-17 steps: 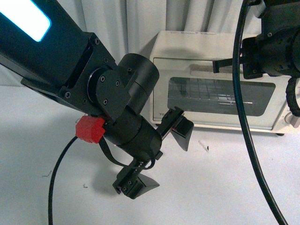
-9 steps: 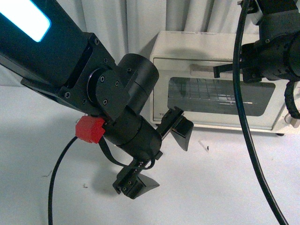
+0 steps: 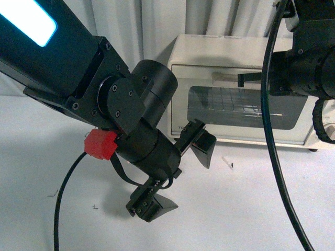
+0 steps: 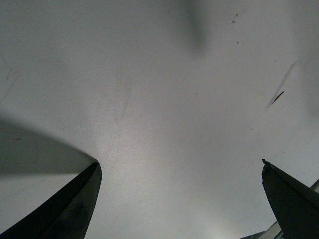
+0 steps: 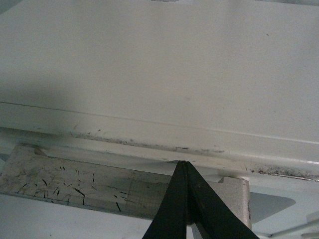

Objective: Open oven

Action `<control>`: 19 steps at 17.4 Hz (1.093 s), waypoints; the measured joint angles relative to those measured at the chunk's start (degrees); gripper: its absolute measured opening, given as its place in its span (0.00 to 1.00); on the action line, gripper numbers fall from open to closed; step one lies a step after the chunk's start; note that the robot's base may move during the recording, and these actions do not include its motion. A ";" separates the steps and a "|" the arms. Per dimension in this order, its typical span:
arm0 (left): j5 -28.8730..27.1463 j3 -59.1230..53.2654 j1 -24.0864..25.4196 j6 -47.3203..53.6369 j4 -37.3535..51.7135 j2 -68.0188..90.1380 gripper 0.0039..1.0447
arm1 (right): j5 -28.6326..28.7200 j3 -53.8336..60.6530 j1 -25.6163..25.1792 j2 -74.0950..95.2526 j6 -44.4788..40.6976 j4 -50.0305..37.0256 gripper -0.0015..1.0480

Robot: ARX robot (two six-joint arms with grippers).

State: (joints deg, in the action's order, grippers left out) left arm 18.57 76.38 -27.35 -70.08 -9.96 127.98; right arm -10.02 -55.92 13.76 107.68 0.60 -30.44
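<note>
Well, the oven [image 3: 235, 52] is sitting at the far side of the white table [image 3: 261, 209], to the right of the middle and backed up against the pale curtain [image 3: 136, 26]. Its door is looking closed, and the wire rack [image 3: 230, 99] is showing through the dark glass window [image 3: 272, 112].

The right gripper [image 3: 243, 78] is reaching in from the right at the top of the door, level with the flat handle [image 3: 225, 78]. Seen from the right wrist, its 2 black fingers [image 5: 174, 209] are pressing flat against each other with nothing between them, and their joined tip is resting at the upper edge of the scratched handle bar, just under the cream top edge of the door. A thick black cable [image 3: 272, 157] is hanging down in front of the oven on that side.

The left gripper [image 3: 191, 185] is hanging low over the table in front of the oven, well away from the door. Its jaws are spread wide and are gripping nothing; from the left wrist, only bare white tabletop with a few small dark marks is showing between the 2 fingers [image 4: 75, 209].
</note>
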 joint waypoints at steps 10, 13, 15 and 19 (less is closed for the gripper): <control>-0.02 0.00 0.00 0.00 0.00 0.00 0.94 | -7.67 16.87 6.21 -8.55 6.25 -5.62 0.02; -0.02 -0.02 0.00 0.02 -0.04 -0.02 0.94 | -10.10 23.45 6.97 -11.85 7.02 -7.37 0.02; 0.04 -0.02 0.02 0.00 -0.07 -0.02 0.94 | -12.81 27.34 7.28 -16.46 7.26 -10.16 0.02; 0.04 -0.02 0.02 0.02 0.00 -0.02 0.94 | -18.84 38.86 8.81 -34.64 3.93 -8.90 0.02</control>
State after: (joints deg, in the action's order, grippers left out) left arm 18.61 76.36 -27.33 -70.06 -9.96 127.96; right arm -28.86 -17.06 22.57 73.03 4.54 -39.33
